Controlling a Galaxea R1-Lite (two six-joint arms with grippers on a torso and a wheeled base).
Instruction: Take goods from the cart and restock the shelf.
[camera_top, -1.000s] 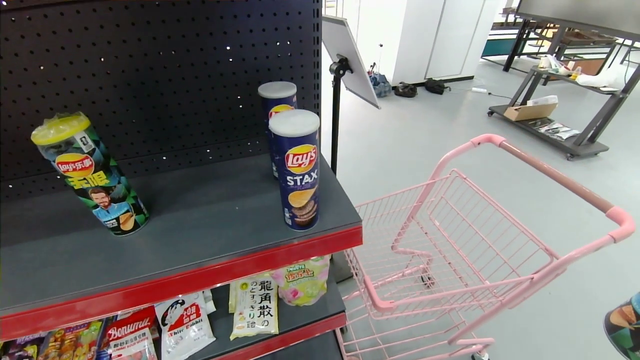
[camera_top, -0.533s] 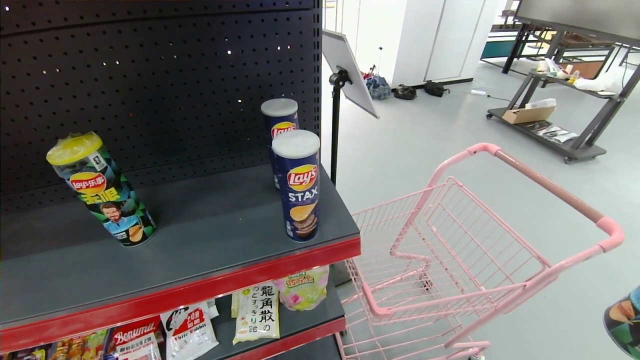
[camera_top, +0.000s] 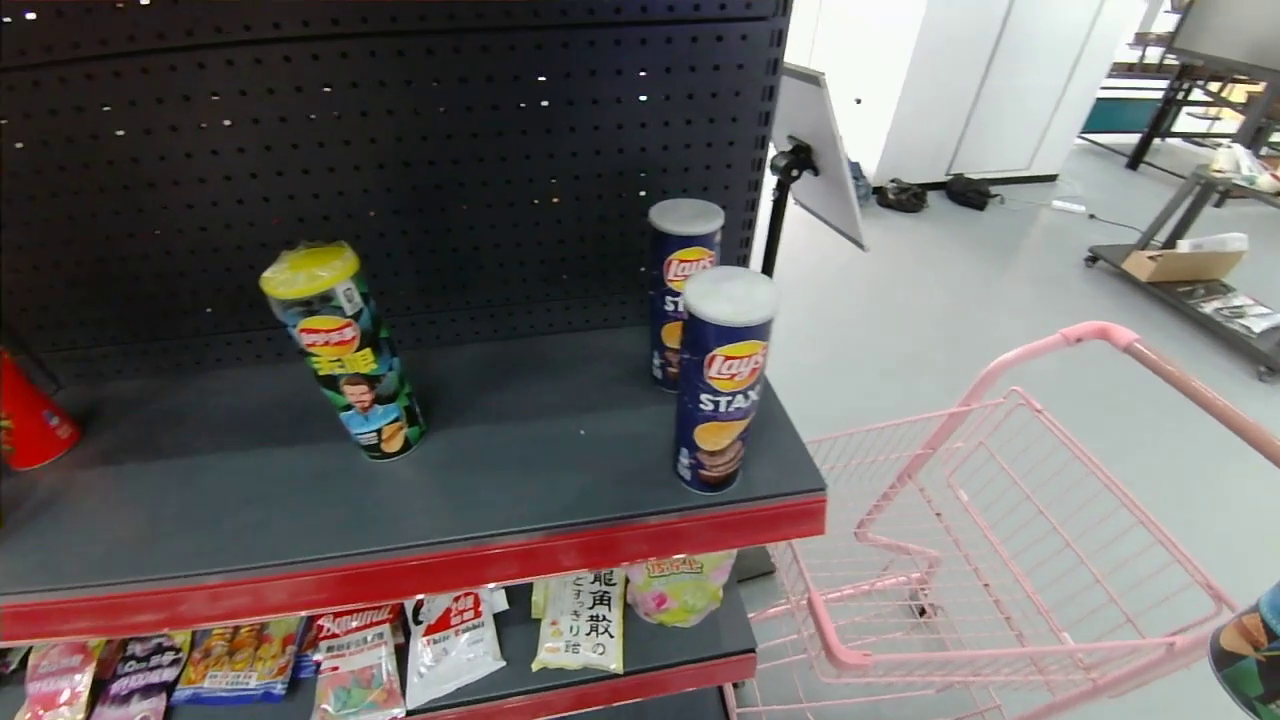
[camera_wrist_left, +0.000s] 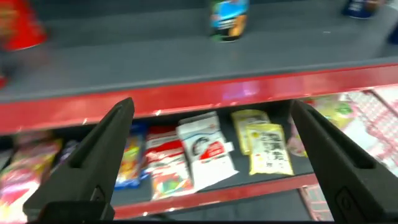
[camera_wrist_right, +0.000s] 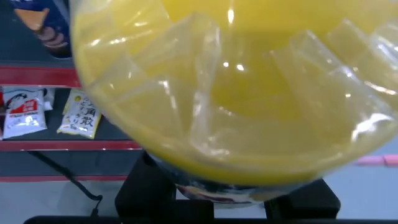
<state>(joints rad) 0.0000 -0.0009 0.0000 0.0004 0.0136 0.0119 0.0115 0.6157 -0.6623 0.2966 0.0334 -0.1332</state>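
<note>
The right gripper (camera_wrist_right: 149, 196) holds a chips can (camera_wrist_right: 230, 81) lid-first toward its wrist camera. The black gripper body sits close under the can, though the lid hides its fingers. The lid is bright yellow, covered by clear crinkled plastic film that catches the light. Below it a strip of the printed label shows, and from the head camera a patch of the wall appears in green, black and orange. This can hangs well off the right end of the shelf (camera_top: 550, 450), beside the near side of the pink cart (camera_top: 1085, 333). A matching can (camera_top: 345, 350) stands upright on the grey shelf board toward the back, left of the middle — same yellow lid, same green-and-black wall. Two navy cans with pale lids stand at the right end. The front navy can (camera_top: 725, 380) is at the front right corner, and the rear navy can (camera_top: 683, 290) is just behind it by the pegboard. A red can (camera_top: 30, 415) sits at the left edge. The left gripper (camera_wrist_left: 211, 168) is spread wide with nothing between its fingers, level with the shelf's red front edge — snack bags (camera_top: 580, 620) lie on the lower shelf beyond it.
</note>
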